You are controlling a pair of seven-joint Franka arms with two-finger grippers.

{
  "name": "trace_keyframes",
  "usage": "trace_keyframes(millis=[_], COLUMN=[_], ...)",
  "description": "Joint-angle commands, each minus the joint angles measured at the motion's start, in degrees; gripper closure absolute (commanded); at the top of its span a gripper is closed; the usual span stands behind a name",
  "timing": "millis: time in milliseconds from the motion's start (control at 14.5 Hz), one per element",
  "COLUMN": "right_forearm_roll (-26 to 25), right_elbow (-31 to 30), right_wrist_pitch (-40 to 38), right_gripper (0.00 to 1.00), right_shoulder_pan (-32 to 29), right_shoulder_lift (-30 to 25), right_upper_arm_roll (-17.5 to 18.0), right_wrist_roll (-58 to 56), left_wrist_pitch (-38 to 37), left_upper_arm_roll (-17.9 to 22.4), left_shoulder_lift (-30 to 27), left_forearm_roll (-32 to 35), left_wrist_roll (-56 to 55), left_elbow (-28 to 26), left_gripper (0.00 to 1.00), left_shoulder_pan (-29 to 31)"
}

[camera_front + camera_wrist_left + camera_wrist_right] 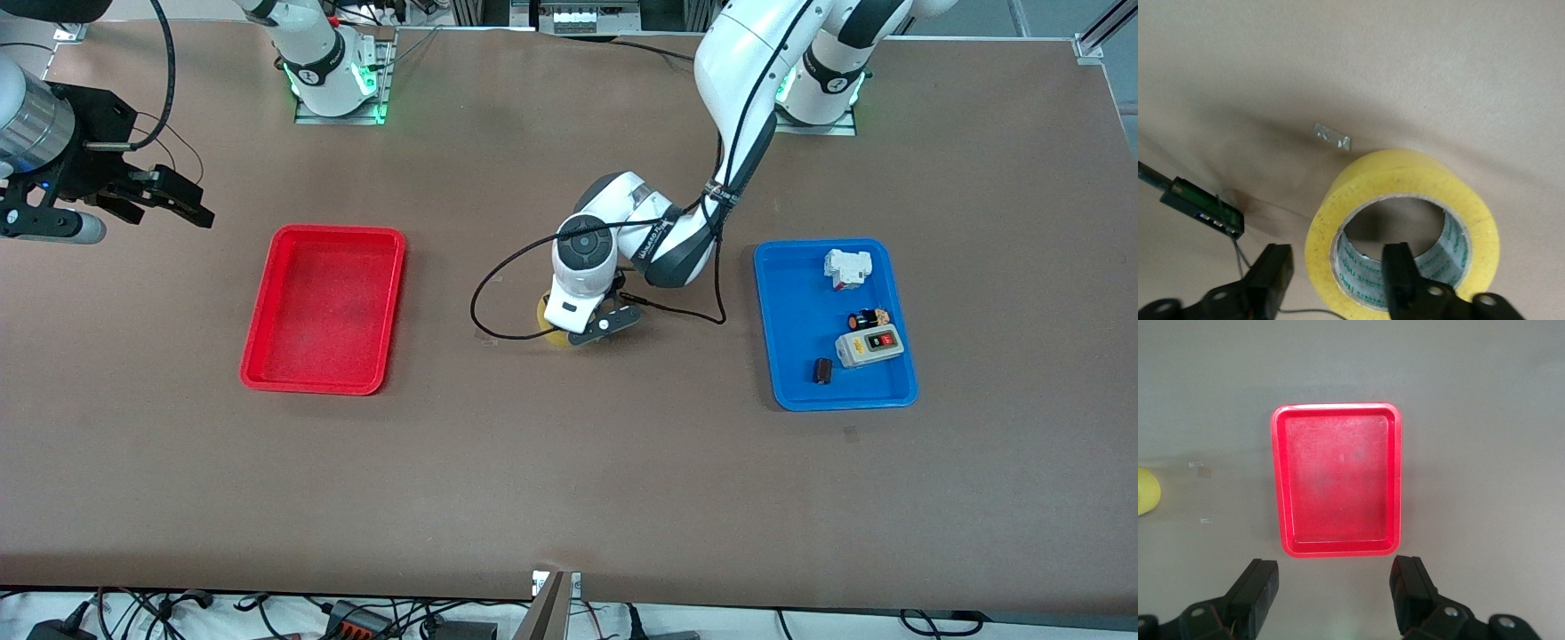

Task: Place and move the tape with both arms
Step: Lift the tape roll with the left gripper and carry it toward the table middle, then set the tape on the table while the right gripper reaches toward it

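**Open middle, trays at the ends**

The left gripper (594,322) sits low over the tape (1401,230), jaws straddling one wall of the ring, blocking reach from above. The red tray (324,308) and blue tray (834,324) (the latter cluttered) bound a bare surface (569,480). The right gripper (164,197) waits, jaws spread, above the right arm's end of the table.

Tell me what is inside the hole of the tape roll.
One finger of the open left gripper reaches into the tape; the other stands outside its wall. Bare table shows through the hole; the finger hides the rest.

White arms (756,80), grey joints, black cables.
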Motion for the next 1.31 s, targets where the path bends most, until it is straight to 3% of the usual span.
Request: trace_keyframes(millis=[0, 276, 621, 966, 1241], right_forearm_roll=[-0.56, -0.56, -0.47, -0.38, -0.47], right_elbow=[-0.12, -0.39, -0.39, -1.27, -1.09], right_wrist_pitch=[0.87, 2.01, 7.27, 16.75, 25.63], right_gripper=[0.02, 0.02, 0.02, 0.02, 0.02], right_shoulder_pan=[0.32, 4.88, 13.31, 23.24, 29.93], right_shoulder_lift=[0.01, 0.98, 5.63, 13.97, 21.70], right_upper_arm_roll=[0.16, 0.25, 0.25, 0.25, 0.25], right_wrist_roll=[-1.06, 1.22, 9.74, 19.48, 28.62], left_wrist_pitch=[-2.71, -14.55, -23.54, -31.63, -36.47], left_upper_arm_roll=[0.52, 1.23, 1.49, 1.40, 1.49], left_shoulder_lift=[-1.48, -8.15, -14.92, -23.36, -26.71], left_forearm_roll=[-1.01, 0.22, 0.75, 4.44, 4.44], left_wrist_roll=[-0.26, 2.54, 13.00, 26.52, 44.53], left_elbow=[0.79, 0.53, 0.00, 0.53, 0.88], left_gripper=[0.00, 0.00, 0.00, 0.00, 0.00], left_shoulder_pan=[1.04, 5.61, 13.51, 22.47, 29.94])
